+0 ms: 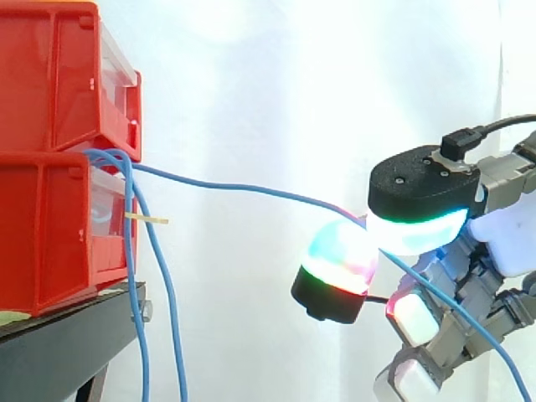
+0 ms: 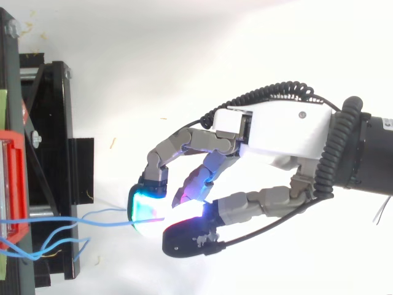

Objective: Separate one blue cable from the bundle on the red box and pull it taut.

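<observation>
The hand [image 2: 282, 132] pinches one thin blue cable [image 1: 251, 188] between rounded pads [image 1: 335, 260]

Blue cables [image 1: 243, 187] leave the side view's bottom edge, red bins [image 1: 50, 234] its left.

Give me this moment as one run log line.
robot hand: pinching one blue cable | cable: stretched from red bins, slight sag | other cables: hanging

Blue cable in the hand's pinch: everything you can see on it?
Thin blue cable, smooth and flexible-looking. It leaves the gap between the stacked red bins, runs across with a slight bow, is pinched between two glowing pads of the hand, then trails down. Other blue strands hang by the bins.
</observation>
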### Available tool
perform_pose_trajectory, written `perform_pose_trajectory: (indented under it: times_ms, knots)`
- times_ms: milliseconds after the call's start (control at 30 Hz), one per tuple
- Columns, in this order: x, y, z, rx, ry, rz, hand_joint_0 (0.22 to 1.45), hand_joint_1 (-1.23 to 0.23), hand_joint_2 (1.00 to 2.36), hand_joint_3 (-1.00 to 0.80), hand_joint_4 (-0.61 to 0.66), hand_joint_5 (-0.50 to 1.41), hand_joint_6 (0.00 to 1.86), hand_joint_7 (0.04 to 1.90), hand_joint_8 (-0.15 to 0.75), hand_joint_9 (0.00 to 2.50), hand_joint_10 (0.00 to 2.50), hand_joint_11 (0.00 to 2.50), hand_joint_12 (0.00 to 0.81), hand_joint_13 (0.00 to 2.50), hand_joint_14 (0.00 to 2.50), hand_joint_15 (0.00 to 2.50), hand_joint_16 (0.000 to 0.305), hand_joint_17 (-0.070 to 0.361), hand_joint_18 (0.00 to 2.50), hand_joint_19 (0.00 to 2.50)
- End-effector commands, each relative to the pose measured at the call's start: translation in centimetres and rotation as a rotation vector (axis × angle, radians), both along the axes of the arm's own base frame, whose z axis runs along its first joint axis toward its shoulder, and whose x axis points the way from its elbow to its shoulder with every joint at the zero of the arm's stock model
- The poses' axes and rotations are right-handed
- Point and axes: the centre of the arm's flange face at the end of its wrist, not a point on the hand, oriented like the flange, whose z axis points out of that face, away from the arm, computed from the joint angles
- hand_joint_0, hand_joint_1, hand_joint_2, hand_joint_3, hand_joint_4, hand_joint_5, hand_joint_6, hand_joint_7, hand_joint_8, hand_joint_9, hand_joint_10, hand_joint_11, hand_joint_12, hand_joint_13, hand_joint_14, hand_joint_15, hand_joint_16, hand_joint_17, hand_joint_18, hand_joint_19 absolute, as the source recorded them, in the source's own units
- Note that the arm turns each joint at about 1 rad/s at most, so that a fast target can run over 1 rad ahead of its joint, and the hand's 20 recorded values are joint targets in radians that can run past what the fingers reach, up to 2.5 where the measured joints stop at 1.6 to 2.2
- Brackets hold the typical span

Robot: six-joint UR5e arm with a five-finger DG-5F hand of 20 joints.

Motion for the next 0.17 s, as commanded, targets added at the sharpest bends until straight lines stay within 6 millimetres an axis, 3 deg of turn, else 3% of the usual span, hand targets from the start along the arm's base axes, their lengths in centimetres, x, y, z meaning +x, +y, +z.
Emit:
perform_pose_trajectory:
  times_ms: [0,133]
  knots:
    - [-0.01,-0.02,-0.03,0.000,0.000,0.000,0.51,-0.84,1.40,-0.21,-0.08,0.00,0.86,0.99,0.196,1.13,0.01,0.22,0.397,0.83,0.01,0.39,0.051,0.114,0.18,0.16]
    - [0.02,-0.01,0.03,0.001,-0.001,0.000,0.51,-0.84,1.40,-0.21,-0.08,0.00,0.86,0.98,0.193,1.13,0.01,0.22,0.395,0.83,0.01,0.38,0.051,0.114,0.18,0.17]
